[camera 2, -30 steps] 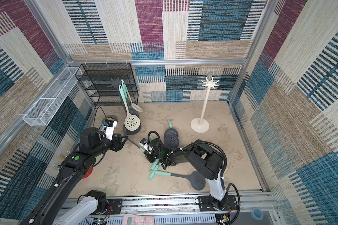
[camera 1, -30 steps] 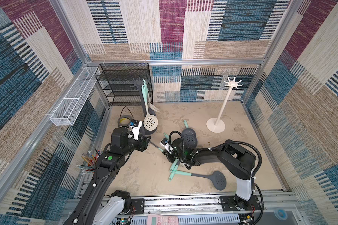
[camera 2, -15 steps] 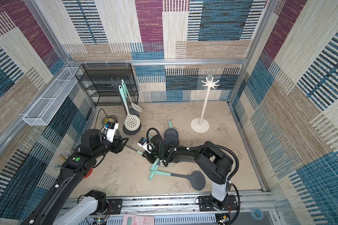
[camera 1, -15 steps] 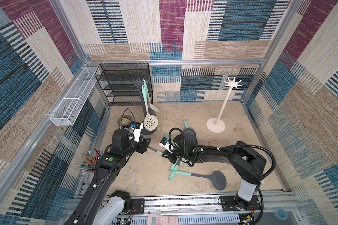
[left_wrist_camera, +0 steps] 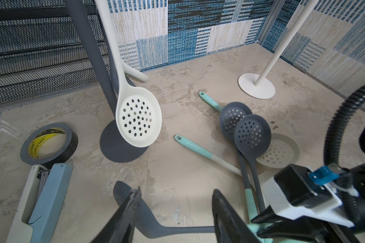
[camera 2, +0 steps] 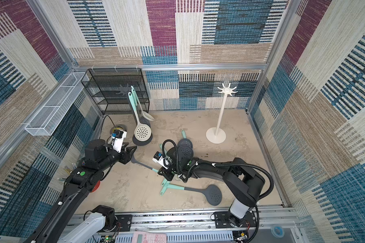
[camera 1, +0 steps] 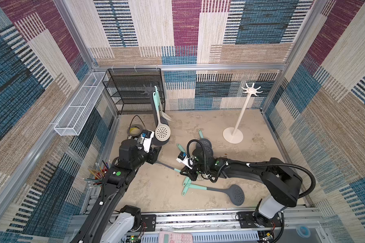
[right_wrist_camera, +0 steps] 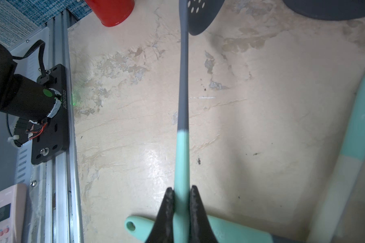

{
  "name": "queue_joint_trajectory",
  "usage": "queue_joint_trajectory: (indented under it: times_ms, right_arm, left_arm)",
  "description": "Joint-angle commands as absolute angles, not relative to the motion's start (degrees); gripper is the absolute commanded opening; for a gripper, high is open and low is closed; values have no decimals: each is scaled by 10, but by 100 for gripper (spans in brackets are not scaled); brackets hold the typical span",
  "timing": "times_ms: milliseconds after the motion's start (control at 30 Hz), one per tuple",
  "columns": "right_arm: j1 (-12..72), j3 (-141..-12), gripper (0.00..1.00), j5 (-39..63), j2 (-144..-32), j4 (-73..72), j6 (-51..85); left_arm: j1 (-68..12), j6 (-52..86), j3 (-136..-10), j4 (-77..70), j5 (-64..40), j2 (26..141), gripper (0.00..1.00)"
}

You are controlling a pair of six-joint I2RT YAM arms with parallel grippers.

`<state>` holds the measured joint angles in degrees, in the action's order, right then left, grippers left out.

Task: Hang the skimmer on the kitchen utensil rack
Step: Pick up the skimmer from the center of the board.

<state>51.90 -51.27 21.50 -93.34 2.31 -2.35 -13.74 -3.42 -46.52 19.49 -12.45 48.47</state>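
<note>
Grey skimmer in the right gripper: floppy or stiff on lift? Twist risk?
Probably droops a little: the right gripper pinches the skimmer on its mint handle, with the long thin shaft and head far out. Likely light, the head being thin and perforated. It may twist, the handle looking narrow and smooth; the left gripper, open above the skimmer, could steady it.

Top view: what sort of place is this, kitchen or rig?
Probably a lab robot cell, not a kitchen: aluminium frame with patterned fabric walls, two arms on a base rail, skimmers lying near a white utensil rack.
</note>
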Motion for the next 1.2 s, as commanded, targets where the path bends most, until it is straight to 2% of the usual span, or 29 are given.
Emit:
queue_joint_trajectory:
  times_ms: [0,167,433,667,867,1033,1167]
  right_arm:
    - [519,-500,0,206,-911,40,-2]
    - [519,-472,0,197,-878,55,21]
    - [513,-438,0,125,-833,63,74]
    - [461,-414,0,119,-776,47,137]
    - [414,-417,0,163,-743,33,182]
    - [379,-439,0,225,-725,35,214]
    - [363,-455,0,261,-695,46,246]
  left_arm:
    - [-137,-49,-472,174,-142,487,57]
    - [-137,-61,-476,176,-149,482,57]
    - [-138,-56,-472,153,-181,487,57]
    - [-146,-67,-444,111,-184,489,55]
    - [-184,-112,-437,83,-168,512,54]
    - [-246,-225,-441,56,-136,550,55]
    - [-271,-292,-427,-21,-114,566,55]
